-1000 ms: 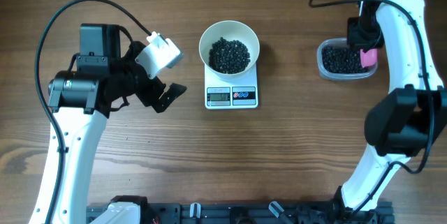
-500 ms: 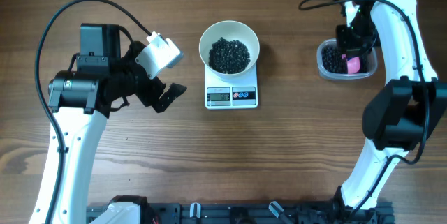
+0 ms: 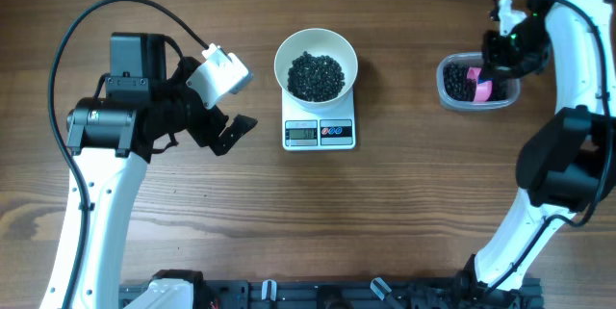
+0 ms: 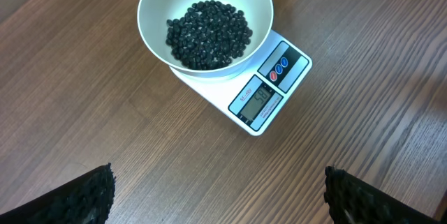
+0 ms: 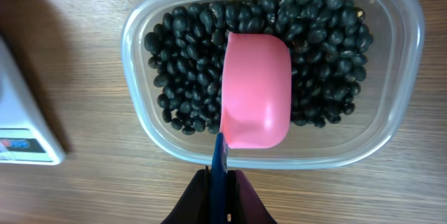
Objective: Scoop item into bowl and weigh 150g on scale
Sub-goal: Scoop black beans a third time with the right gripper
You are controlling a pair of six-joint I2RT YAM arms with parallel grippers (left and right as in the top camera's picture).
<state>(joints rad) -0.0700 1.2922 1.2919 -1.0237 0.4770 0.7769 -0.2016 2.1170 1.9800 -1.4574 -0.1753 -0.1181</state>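
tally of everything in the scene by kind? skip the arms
containers: 2 (white bowl, clear tub)
scale: 1
pink scoop: 1
bean heaps: 2 (bowl heap, tub heap)
total: 6

Your desk (image 3: 404, 213) is brown wood with a plain, visible grain and a matt finish. The bowl (image 4: 257, 1) looks white, smooth and faintly glossy, and the scale (image 4: 297, 62) looks like smooth white plastic. You can see a slight shine on the black beans (image 4: 208, 34). The tub (image 5: 398, 77) is clear, slightly cloudy plastic. The scoop (image 5: 255, 88) is smooth pink plastic with a satin sheen. On the left gripper (image 4: 220, 189), the pads (image 4: 80, 196) look black, coarse and knobbly.
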